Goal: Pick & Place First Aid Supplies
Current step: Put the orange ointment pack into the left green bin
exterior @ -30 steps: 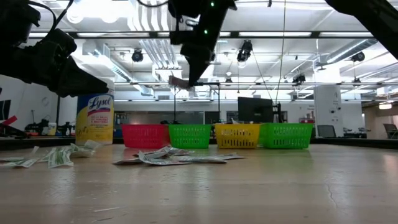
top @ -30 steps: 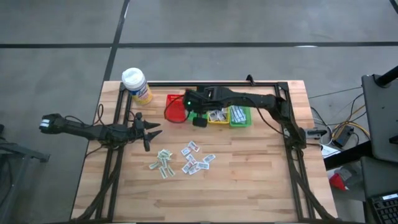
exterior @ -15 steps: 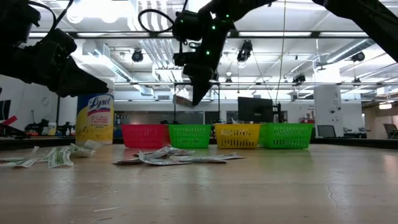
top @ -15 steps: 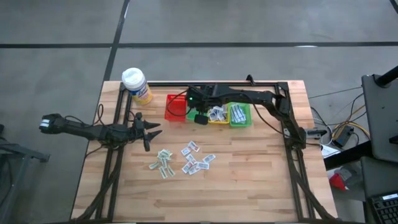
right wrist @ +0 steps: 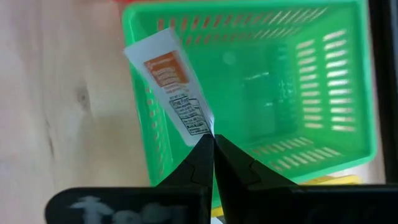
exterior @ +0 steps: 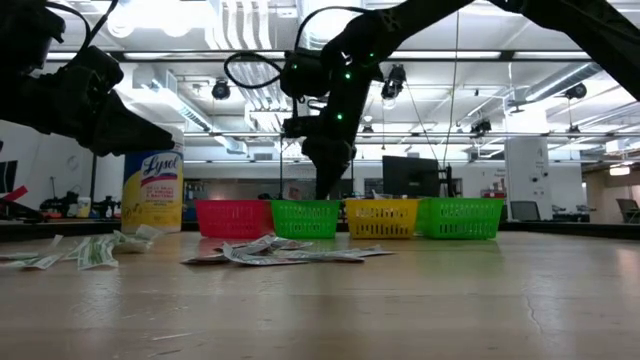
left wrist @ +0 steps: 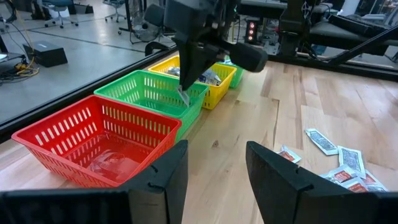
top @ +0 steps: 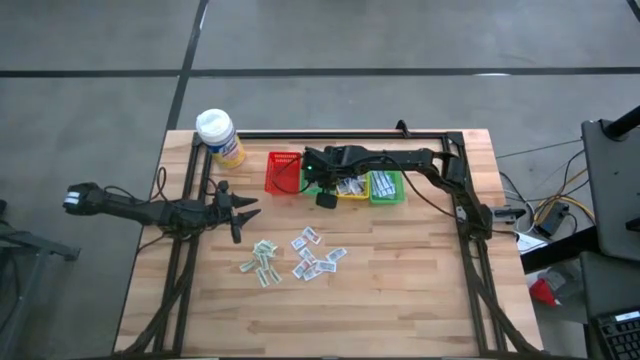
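lowering over the green basket [right wrist: 298,81], the right gripper [right wrist: 211,146] is seen with its fingers pinched on one corner of a packet [right wrist: 171,84], which a second ago was carried higher, beside the red basket [top: 283,172]. the packet is now hung over the green basket's near rim, so release looks close. the left gripper [left wrist: 214,180] is held spread, empty, near the loose packets [top: 305,255] on the table [top: 400,290].

The desk [top: 400,280] is pale smooth wood with lines in it. The red basket [left wrist: 93,140] and green basket [right wrist: 298,93] are shiny plastic full of holes. The packet [right wrist: 171,87] looks like thin smooth paper
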